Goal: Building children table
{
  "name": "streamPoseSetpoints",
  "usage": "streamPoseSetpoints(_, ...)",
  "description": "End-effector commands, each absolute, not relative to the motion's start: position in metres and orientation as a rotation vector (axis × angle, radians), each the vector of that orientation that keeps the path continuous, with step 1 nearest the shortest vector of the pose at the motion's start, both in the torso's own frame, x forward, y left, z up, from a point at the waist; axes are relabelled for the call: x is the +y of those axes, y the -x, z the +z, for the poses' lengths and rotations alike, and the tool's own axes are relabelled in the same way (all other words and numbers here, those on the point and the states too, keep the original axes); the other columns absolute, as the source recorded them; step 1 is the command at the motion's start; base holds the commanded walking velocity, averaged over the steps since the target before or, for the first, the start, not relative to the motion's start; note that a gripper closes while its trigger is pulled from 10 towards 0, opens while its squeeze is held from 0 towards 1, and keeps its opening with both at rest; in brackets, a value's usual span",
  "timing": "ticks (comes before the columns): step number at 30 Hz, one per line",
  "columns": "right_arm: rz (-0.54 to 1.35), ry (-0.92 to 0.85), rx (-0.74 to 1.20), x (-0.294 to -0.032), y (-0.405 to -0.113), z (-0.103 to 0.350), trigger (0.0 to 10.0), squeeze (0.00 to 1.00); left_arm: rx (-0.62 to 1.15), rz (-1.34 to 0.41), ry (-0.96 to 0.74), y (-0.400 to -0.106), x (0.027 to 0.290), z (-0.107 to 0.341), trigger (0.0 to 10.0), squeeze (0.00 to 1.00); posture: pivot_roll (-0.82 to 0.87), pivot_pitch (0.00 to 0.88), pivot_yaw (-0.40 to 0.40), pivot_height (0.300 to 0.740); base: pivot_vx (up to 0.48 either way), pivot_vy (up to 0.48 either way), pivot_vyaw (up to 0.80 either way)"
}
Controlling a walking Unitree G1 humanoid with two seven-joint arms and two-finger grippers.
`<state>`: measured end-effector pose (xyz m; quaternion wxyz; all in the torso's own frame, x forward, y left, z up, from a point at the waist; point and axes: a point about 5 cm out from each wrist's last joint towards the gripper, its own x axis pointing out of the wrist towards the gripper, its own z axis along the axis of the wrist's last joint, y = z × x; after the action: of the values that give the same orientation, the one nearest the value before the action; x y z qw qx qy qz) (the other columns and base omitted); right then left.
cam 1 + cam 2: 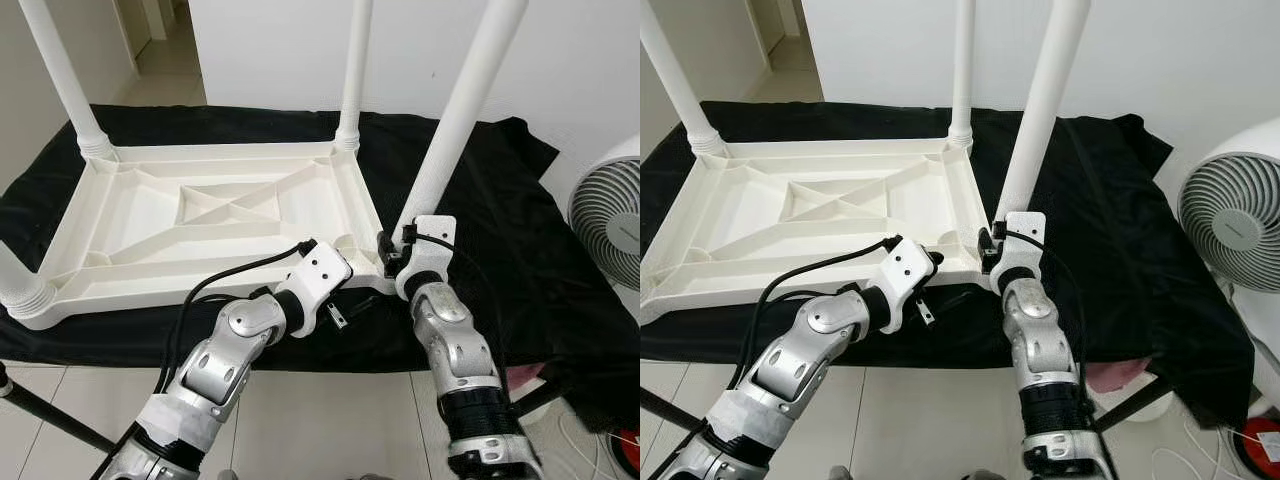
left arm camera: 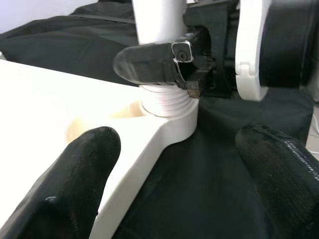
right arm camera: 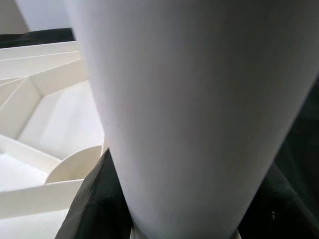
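A white plastic table [image 1: 200, 215] lies upside down on a black cloth [image 1: 520, 230], with legs standing up at its corners. My right gripper [image 1: 392, 250] is shut on the near right leg [image 1: 455, 110], low down by its threaded base [image 2: 167, 99]; one of its black fingers [image 2: 149, 64] wraps that base. In the right wrist view the leg [image 3: 189, 109] sits very close, with a finger [image 3: 94, 199] against it. My left gripper [image 2: 184, 174] is open beside the same corner, one finger [image 2: 84, 169] over the table's rim, the other [image 2: 279, 169] over the cloth.
A white fan [image 1: 610, 215] stands at the right. The other legs rise at far left [image 1: 65, 75], far right [image 1: 353, 70] and near left [image 1: 15, 275]. A black tripod leg [image 1: 50, 415] crosses the tile floor at the lower left. A white wall is behind.
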<state>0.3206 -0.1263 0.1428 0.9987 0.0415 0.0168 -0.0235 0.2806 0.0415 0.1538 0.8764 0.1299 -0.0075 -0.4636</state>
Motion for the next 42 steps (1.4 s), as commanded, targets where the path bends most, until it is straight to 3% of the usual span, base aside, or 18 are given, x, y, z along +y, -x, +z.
streamPoseSetpoints(1,-0.190,-0.127,0.089,-0.135,-0.311,0.129,10.0,0.00,-0.023,-0.910,-0.269,-0.283,0.044,0.154,10.0,0.00,-0.11,0.040,0.000,0.740,0.000,0.000,0.00)
streamPoseSetpoints(10,-0.210,-0.154,0.014,-0.133,-0.309,0.144,10.0,0.00,-0.022,-0.907,-0.265,-0.282,0.045,0.154,10.0,0.00,-0.11,0.065,0.010,0.740,0.000,0.000,0.00)
streamPoseSetpoints(11,-0.202,-0.152,0.014,-0.134,-0.310,0.144,10.0,0.17,-0.022,-0.905,-0.265,-0.282,0.045,0.154,10.0,0.00,-0.11,0.065,0.010,0.740,0.000,0.000,0.00)
streamPoseSetpoints(12,-0.196,-0.151,0.014,-0.134,-0.311,0.144,10.0,0.17,-0.022,-0.904,-0.265,-0.282,0.046,0.154,10.0,0.00,-0.11,0.065,0.010,0.740,0.000,0.000,0.00)
streamPoseSetpoints(13,-0.180,-0.154,0.000,-0.136,-0.313,0.146,10.0,1.00,-0.023,-0.903,-0.264,-0.282,0.046,0.155,10.0,0.00,-0.11,0.071,0.017,0.740,0.000,0.000,0.00)
streamPoseSetpoints(19,-0.065,-0.136,-0.035,-0.138,-0.320,0.156,10.0,1.00,-0.023,-0.907,-0.264,-0.283,0.045,0.155,10.0,0.00,-0.12,0.075,0.023,0.740,0.000,0.000,0.00)
streamPoseSetpoints(20,-0.004,-0.135,-0.027,-0.137,-0.322,0.156,10.0,0.00,-0.025,-0.909,-0.263,-0.283,0.044,0.156,10.0,0.00,-0.12,0.075,0.023,0.740,0.000,0.000,0.00)
streamPoseSetpoints(42,0.526,0.134,-0.038,-0.158,-0.333,0.159,10.0,0.00,-0.031,-0.927,-0.259,-0.282,0.039,0.158,10.0,0.00,-0.13,0.072,0.038,0.740,0.000,0.000,0.00)
